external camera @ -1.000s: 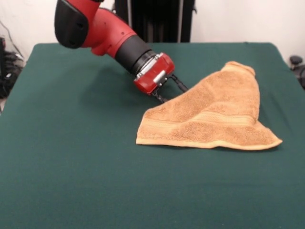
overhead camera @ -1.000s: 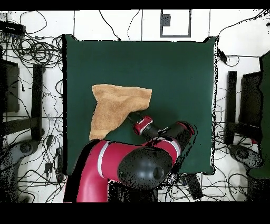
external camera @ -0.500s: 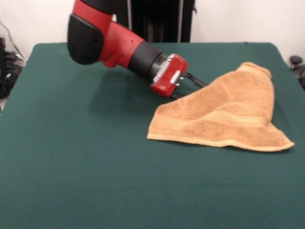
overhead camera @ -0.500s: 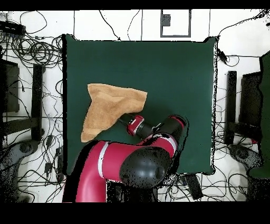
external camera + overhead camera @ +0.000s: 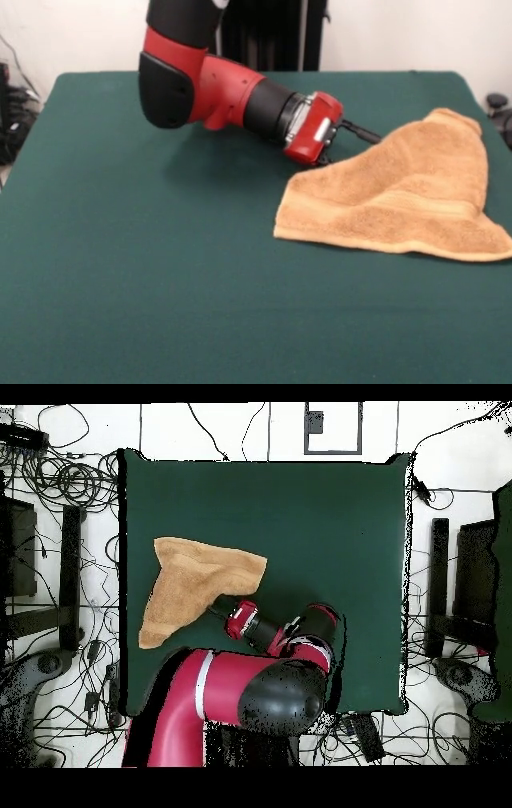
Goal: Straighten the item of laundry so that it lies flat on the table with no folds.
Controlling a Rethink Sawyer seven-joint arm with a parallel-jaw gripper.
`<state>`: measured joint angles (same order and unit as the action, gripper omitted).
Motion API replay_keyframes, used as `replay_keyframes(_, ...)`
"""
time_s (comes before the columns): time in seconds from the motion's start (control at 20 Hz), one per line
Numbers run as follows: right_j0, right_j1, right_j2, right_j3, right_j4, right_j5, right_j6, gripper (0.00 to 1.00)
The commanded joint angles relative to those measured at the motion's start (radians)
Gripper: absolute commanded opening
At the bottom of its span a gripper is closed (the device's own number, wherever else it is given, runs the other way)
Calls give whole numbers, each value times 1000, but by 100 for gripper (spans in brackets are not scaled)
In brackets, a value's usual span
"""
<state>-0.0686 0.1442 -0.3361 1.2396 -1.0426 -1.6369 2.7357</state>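
Note:
The orange-tan towel (image 5: 400,200) lies on the green table (image 5: 160,280) at the right, folded over into a rough triangle with a raised hump at its far end. My gripper (image 5: 362,136) reaches in low from the left and is wide open at the towel's far-left edge, with the thin black fingers (image 5: 358,128) meeting the cloth. In the overhead view the towel (image 5: 195,579) lies at the left of the table (image 5: 330,514), and the gripper (image 5: 216,607) is at the towel's lower right edge.
The towel's near right corner (image 5: 500,250) reaches the picture's right side, close to the table's edge. In the overhead view its lower corner (image 5: 147,641) lies near the table's left edge. Cables and stands (image 5: 60,484) surround the table.
The gripper has moved to the right in the front view, dragging the towel with it. The whole towel has slid toward the table's edge and kept its folded shape.

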Motion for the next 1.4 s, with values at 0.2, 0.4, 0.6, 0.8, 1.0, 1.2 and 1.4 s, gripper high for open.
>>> replay_keyframes(0.2,-59,103,190,72,245,-19,-216,100)
replay_keyframes(0.4,-67,125,194,66,278,-31,-195,100)
replay_keyframes(0.6,-58,134,182,52,283,-40,-190,100)
replay_keyframes(0.8,-66,144,181,59,323,-28,-185,100)
replay_keyframes(1.0,-50,139,153,67,347,-2,-206,100)
replay_keyframes(1.2,-44,139,143,67,359,3,-195,0)
replay_keyframes(1.4,-38,141,123,80,411,-18,-274,0)
